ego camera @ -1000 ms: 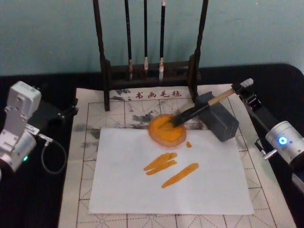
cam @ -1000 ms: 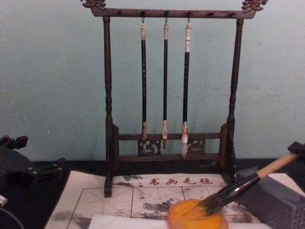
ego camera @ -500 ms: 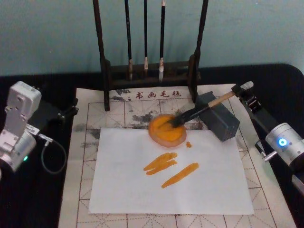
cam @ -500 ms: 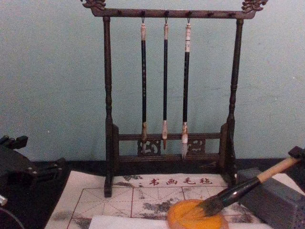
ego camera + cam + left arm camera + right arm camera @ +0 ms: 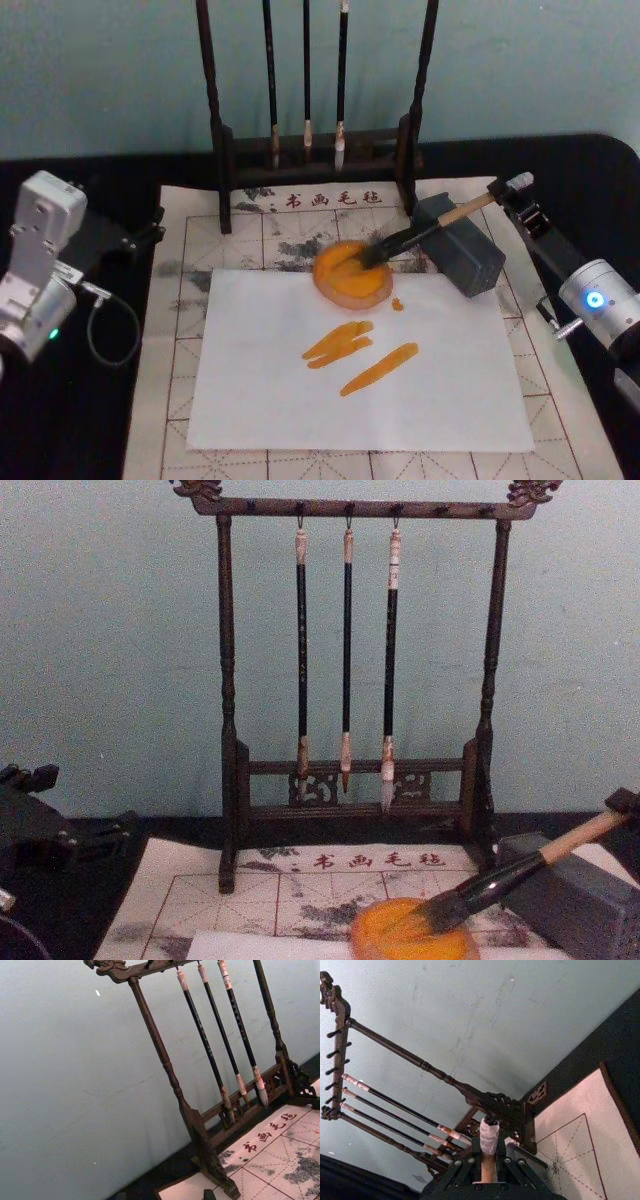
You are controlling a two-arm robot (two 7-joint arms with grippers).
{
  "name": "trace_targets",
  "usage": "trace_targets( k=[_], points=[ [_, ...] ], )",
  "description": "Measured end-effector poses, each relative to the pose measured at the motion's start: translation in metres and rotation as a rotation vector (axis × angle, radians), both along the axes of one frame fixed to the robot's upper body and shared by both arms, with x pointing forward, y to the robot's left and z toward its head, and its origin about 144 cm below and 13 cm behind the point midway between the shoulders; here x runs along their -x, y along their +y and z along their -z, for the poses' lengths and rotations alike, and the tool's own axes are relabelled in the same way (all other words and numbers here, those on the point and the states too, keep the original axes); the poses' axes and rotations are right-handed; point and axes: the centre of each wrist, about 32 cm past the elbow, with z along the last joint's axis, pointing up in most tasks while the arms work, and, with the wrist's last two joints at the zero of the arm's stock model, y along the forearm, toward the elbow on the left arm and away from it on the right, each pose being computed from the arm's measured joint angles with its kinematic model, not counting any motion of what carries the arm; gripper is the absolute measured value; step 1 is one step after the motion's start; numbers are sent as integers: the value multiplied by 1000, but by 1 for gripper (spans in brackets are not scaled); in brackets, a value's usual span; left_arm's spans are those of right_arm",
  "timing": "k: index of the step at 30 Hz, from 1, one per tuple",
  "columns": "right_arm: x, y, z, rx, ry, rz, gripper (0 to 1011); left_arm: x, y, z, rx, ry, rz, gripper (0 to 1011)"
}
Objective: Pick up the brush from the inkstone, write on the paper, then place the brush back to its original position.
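Tan-handled brush (image 5: 420, 228), bristles in round orange dish (image 5: 340, 287), clamped by fingers (image 5: 464, 1169) of right gripper (image 5: 508, 190).

White paper (image 5: 440, 380) with orange strokes (image 5: 338, 343). Cream mat (image 5: 175, 350) has red grid, grey smudges. Tan-handled brush (image 5: 428, 226), black lower section.

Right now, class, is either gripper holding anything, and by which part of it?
The right gripper holds the large calligraphy brush with tan wooden handle and dark bristles by the handle's top end. The left gripper is parked at the left.
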Motion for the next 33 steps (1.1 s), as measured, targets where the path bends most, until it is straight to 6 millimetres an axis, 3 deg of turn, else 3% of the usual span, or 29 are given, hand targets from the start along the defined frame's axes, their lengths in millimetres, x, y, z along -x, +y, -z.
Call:
trace_targets(
  k=[20,23,33],
  points=[
    [0,0,0,2,-2,-2,175,0,0,0,0,0,0,1001],
    [0,0,0,2,-1,-3,210,0,0,0,0,0,0,1001],
    [0,0,0,2,-1,-3,541,0,0,0,0,0,0,1001]
  ],
)
